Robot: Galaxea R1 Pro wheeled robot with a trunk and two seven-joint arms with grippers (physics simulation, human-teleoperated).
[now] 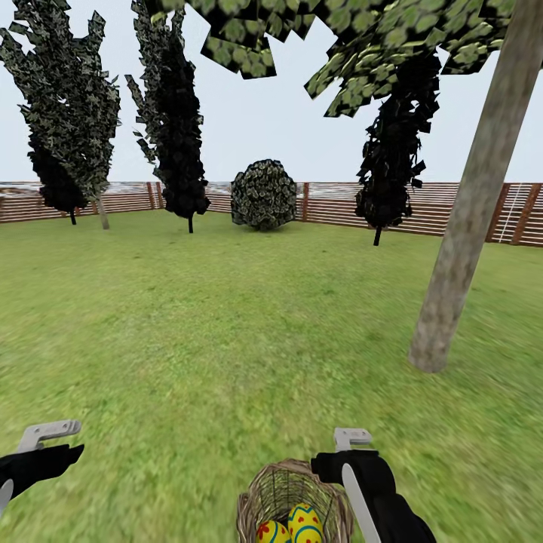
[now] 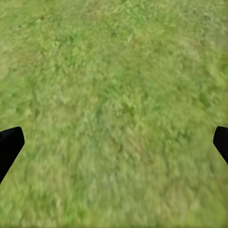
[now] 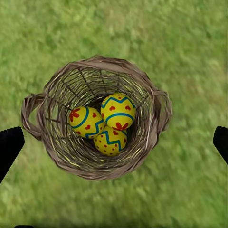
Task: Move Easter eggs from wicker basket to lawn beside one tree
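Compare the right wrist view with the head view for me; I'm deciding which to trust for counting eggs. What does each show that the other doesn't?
Right wrist view: all three Easter eggs, one, another and a third, seen from straight above, the whole rim of the wicker basket with a loop handle on either side, and the right claw open wide over it.

Head view: the pale tree trunk, the slat fence, the round shrub, the dark narrow trees, and the left claw.

Both: basket, eggs, lawn.
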